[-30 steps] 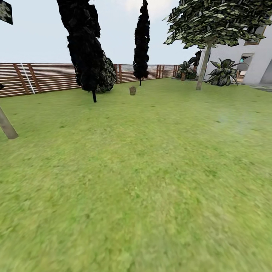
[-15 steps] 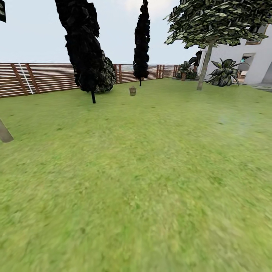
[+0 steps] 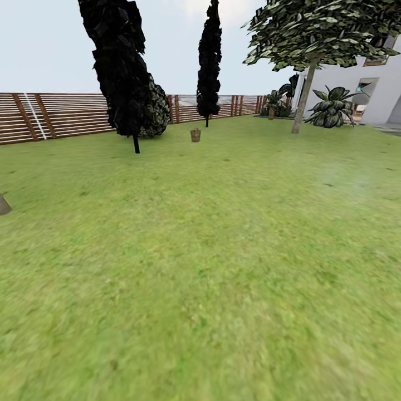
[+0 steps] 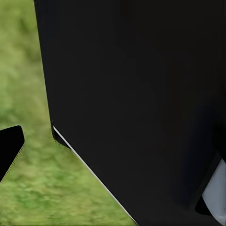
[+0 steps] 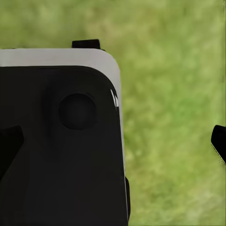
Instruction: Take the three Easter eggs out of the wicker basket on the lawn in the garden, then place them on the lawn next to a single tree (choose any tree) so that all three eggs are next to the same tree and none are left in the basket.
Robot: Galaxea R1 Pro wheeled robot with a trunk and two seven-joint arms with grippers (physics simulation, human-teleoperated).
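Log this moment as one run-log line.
phase: en route | wicker basket: far ahead on lawn, between two dark columnar trees | eggs: too small to tell | tree: ahead right near house | claws: state unclear

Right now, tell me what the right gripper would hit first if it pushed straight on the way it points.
Probably the lawn: grass lies beyond the right gripper's fingertips, beside the robot's dark body panel. Depth is unclear.

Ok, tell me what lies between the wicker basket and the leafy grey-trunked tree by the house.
In the head view, only bare lawn lies between the wicker basket and the tree. The eggs are too small to tell at this range.
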